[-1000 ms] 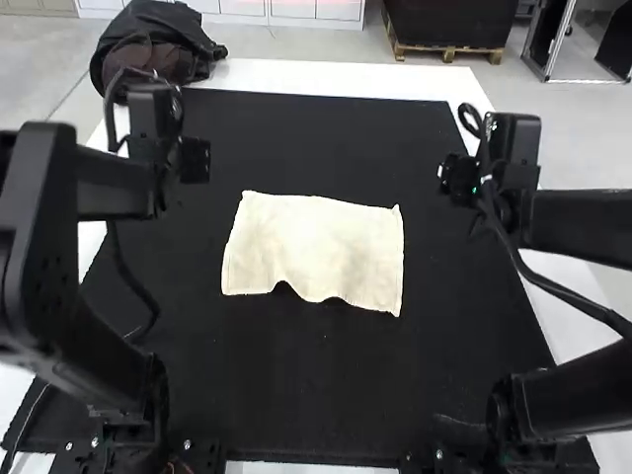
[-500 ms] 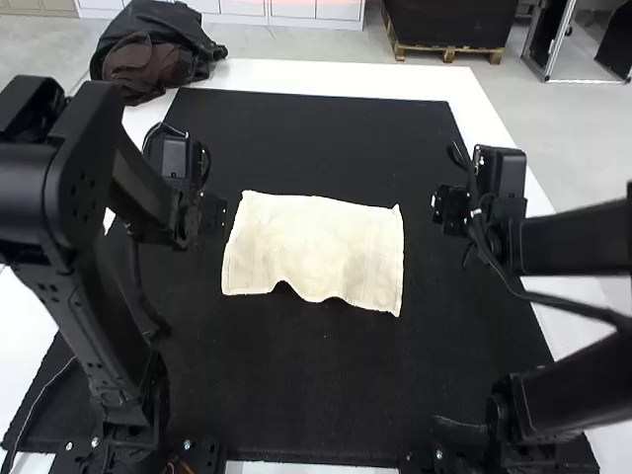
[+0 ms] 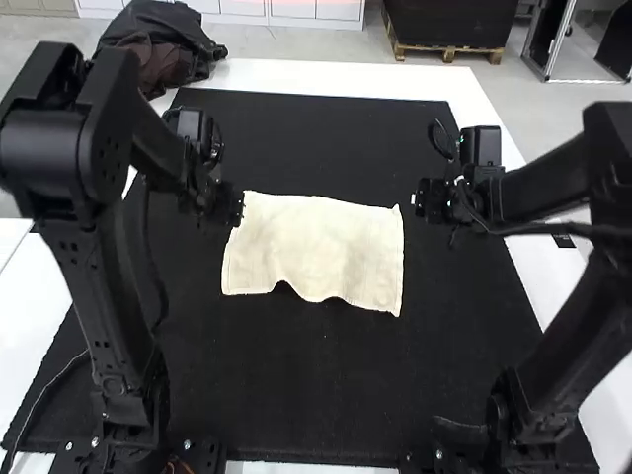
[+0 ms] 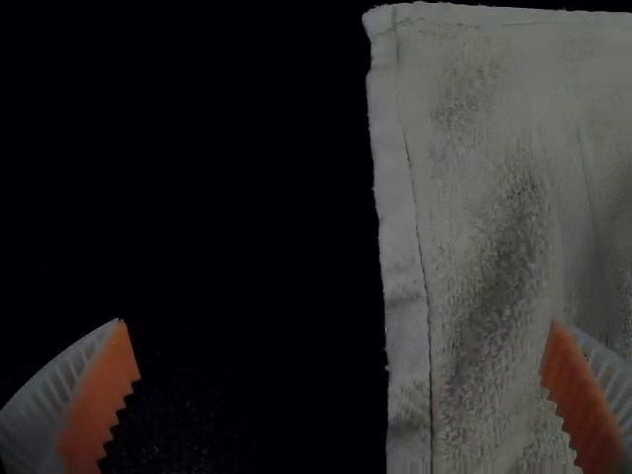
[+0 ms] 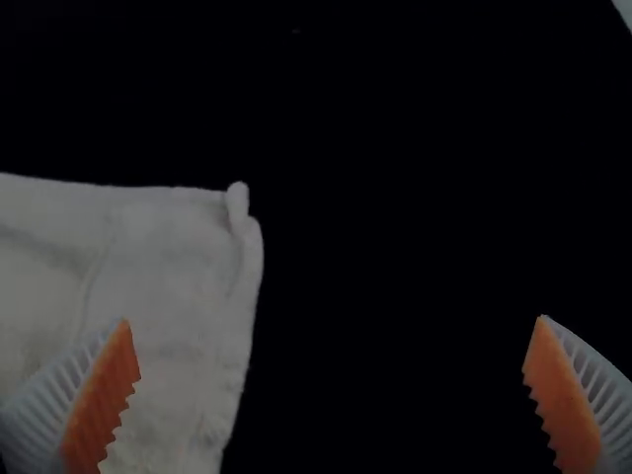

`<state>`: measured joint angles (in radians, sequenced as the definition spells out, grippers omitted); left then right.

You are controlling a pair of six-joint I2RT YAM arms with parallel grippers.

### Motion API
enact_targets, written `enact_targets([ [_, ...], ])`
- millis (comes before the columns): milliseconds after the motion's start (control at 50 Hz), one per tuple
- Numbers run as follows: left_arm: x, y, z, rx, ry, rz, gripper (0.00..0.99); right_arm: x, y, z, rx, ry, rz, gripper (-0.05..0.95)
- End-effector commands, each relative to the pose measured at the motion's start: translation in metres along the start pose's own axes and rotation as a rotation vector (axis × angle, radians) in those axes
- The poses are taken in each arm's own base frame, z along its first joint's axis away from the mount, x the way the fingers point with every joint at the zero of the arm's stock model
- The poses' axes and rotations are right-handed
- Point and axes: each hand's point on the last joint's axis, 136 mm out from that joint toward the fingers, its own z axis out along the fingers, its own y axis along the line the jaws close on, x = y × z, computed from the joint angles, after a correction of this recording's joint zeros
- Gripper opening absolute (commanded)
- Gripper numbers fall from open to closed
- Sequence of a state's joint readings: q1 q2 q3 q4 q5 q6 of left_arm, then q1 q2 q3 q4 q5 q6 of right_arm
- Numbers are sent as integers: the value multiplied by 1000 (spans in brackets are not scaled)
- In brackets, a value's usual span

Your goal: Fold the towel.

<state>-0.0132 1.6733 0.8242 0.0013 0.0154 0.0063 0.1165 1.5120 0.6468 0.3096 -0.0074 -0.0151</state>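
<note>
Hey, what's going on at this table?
Two black robot arms look set to fold a cream cloth towel, which lies spread out with a wavy near edge on a black mat. Neither is holding it: the left arm's gripper is open at the towel's left side, and the right arm's gripper is open near its far right corner. The folding appears not to have begun.

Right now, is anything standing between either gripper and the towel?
Nothing visible does. The open left gripper is by the far left corner of the towel, the open right gripper near its far right corner, black mat between.
</note>
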Motion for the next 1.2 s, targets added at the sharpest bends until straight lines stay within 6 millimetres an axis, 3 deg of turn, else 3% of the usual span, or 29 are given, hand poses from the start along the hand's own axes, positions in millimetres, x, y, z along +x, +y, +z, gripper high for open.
enact_targets([
  [0, -18, -7, 8, 50, 0, 7, 957, -2, 8, 14, -39, 39, -13, 902],
  [140, -19, -7, 20, 56, 66, 7, 959, 2, 21, 24, -100, 95, -16, 902],
  [320, -25, -6, 29, 57, 72, -10, 959, -8, 21, 27, -93, 77, -18, 908],
  [720, -31, -8, 42, 73, 70, -11, 957, 20, 24, 49, -118, 153, -25, 905],
  [980, -45, -12, 44, 98, 31, -24, 957, 26, 34, 65, -139, 175, -40, 907],
  [1180, -43, -13, 51, 101, 38, -21, 957, 27, 47, 78, -157, 184, -48, 907],
])
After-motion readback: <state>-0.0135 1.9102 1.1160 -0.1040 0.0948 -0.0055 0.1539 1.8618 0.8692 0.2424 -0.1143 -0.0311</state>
